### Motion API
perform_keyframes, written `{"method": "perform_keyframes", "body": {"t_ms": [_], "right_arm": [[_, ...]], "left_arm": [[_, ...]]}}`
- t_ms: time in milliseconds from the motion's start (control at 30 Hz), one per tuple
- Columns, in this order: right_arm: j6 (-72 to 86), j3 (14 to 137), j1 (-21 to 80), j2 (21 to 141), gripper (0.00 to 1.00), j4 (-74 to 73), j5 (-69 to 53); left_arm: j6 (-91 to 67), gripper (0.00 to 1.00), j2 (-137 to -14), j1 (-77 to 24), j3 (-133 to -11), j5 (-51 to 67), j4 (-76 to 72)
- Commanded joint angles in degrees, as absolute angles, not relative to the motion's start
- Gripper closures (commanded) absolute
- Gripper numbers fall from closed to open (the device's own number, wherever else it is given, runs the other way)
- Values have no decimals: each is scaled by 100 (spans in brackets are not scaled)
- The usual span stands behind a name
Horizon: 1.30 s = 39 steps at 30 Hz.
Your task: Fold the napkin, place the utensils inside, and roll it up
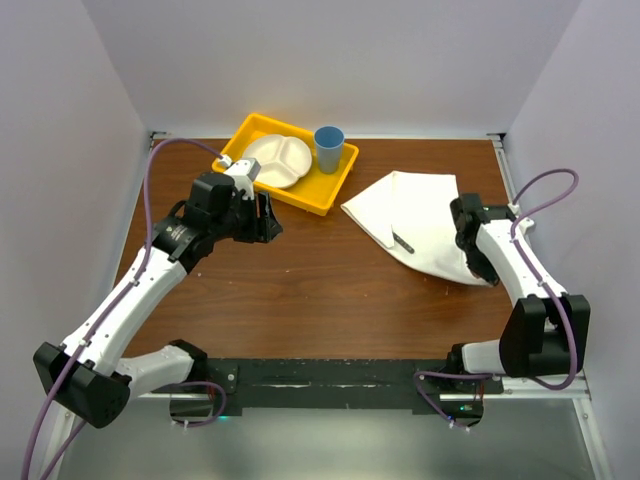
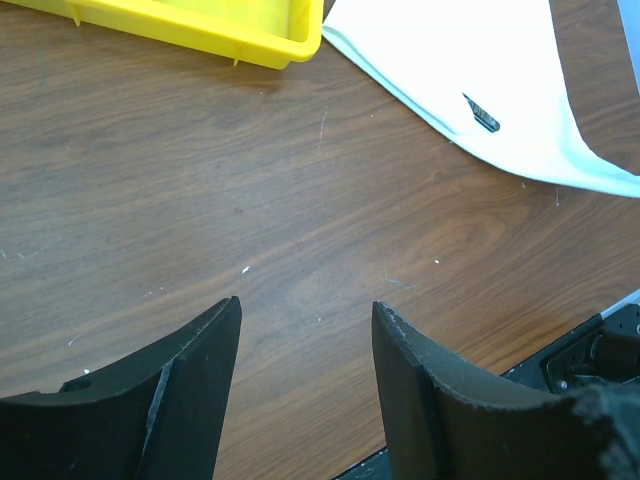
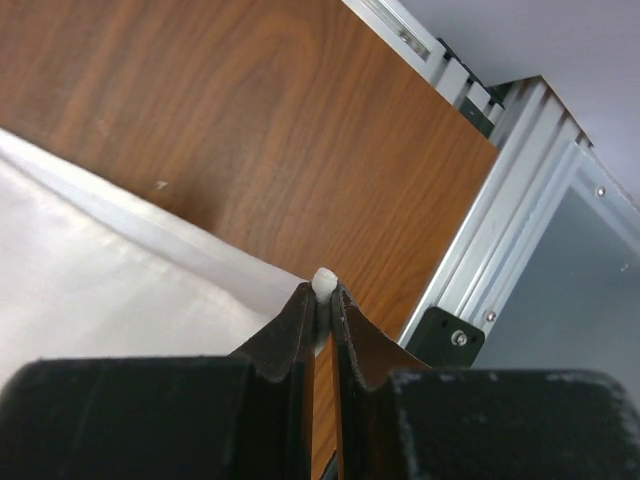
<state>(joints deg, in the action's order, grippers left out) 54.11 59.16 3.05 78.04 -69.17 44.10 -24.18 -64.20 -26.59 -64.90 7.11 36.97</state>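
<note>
The white napkin (image 1: 415, 215) lies folded into a rough triangle on the right half of the table. A dark knife (image 1: 403, 242) lies on it near its left fold, with only a short dark end showing in the left wrist view (image 2: 482, 114). My right gripper (image 1: 485, 273) sits at the napkin's near right corner and is shut on a pinch of the cloth, which pokes out white between the tips (image 3: 323, 285). My left gripper (image 1: 268, 220) hovers open over bare wood (image 2: 305, 305), left of the napkin (image 2: 480, 60), holding nothing.
A yellow tray (image 1: 322, 195) stands at the back centre-left with a white divided plate (image 1: 275, 160) and a blue cup (image 1: 328, 148) in it; its corner (image 2: 290, 45) is just ahead of the left gripper. The table's metal side rail (image 3: 500, 240) runs close beside the right gripper.
</note>
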Motion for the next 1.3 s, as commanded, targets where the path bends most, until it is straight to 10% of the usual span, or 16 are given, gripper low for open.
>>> {"method": "perform_keyframes", "body": {"t_ms": [0,1267], "right_arm": [[5819,5827,229,7778,100,-7022,4764],[826,9501,2101,10767,100,-3683,1354]], "left_arm": [[-2294,40,-6416,-2610,-6565,826,3533],[-2092,39,-6969,-2540,-7497,228,4474]]}}
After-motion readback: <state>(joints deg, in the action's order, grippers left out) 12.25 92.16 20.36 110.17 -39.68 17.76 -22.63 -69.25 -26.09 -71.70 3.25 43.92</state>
